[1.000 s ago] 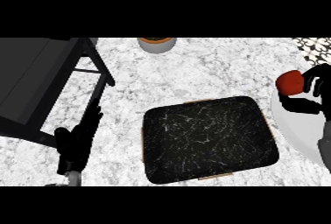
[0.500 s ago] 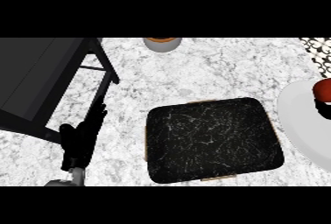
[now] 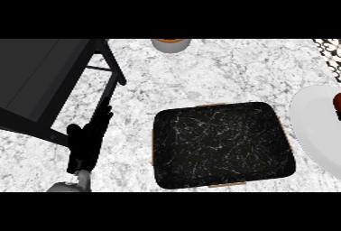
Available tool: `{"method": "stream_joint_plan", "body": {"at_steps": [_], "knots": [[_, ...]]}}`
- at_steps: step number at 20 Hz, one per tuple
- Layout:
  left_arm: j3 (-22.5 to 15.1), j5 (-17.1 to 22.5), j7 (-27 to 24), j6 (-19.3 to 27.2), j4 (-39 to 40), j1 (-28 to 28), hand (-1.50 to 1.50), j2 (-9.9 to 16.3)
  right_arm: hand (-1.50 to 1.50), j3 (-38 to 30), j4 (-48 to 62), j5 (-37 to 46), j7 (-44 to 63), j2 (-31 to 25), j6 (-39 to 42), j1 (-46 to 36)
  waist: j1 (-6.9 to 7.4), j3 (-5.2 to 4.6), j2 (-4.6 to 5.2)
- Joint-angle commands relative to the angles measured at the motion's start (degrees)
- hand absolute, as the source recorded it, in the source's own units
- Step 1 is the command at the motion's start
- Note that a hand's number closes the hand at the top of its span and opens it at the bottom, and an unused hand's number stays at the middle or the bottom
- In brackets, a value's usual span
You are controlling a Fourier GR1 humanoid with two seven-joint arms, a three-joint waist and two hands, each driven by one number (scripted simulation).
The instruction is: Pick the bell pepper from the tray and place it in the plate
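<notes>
Although the task names the tray as the starting place, the bell pepper [image 3: 338,104] shows as a dark red sliver at the right edge of the view, held over the white plate [image 3: 313,122], while the black tray [image 3: 223,144] in the middle of the worktop [image 3: 220,72] carries nothing. The relation that counts is therefore pepper to plate: it is still in the hand over the plate, not yet set down.

The right hand is mostly out of view, but a bit of its black fingers shows under the pepper, which it is still holding. The left hand [image 3: 89,140] rests at the near left, beside the dark stand [image 3: 47,85], fingers straight and relaxed, grasping nothing, well apart from the plate with the tray between them.

Most of the pepper is cut off by the frame, so its long axis and how it sits cannot be made out. The plate's right half is cut off too. At the far edge, a small grey bowl [image 3: 171,44] shows only in part.
</notes>
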Motion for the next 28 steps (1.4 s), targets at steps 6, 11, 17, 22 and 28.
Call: {"method": "stream_joint_plan", "body": {"at_steps": [6,11,17,22,28], "knots": [[4.3,-0.8,-1.7,0.3,4.2,0.8,0.00,3.6,1.50,0.3,18.9,-3.1,-8.5,-2.2,9.9,-1.2,1.01,-0.35,0.83],[3.8,-1.5,-1.3,1.1,4.2,1.7,0.00,3.1,-1.50,-0.8,24.8,-5.6,-17.8,-4.3,13.5,-4.4,0.71,-0.34,0.60],[5.3,0.3,0.0,0.5,3.4,1.8,0.00,4.1,-1.50,-10.1,20.9,-18.6,-30.8,-2.2,15.1,-4.7,-0.99,-0.33,0.02],[4.4,-0.4,1.2,1.2,1.6,1.5,0.00,4.2,-1.50,-21.0,24.8,-30.1,-34.6,-1.8,17.3,-5.8,-0.81,-0.27,0.22],[5.7,-0.4,-2.5,1.1,8.0,-0.7,0.00,3.0,-1.50,-23.3,27.5,-34.7,-38.1,-3.9,26.4,-1.7,-1.04,-0.42,0.40]]}}
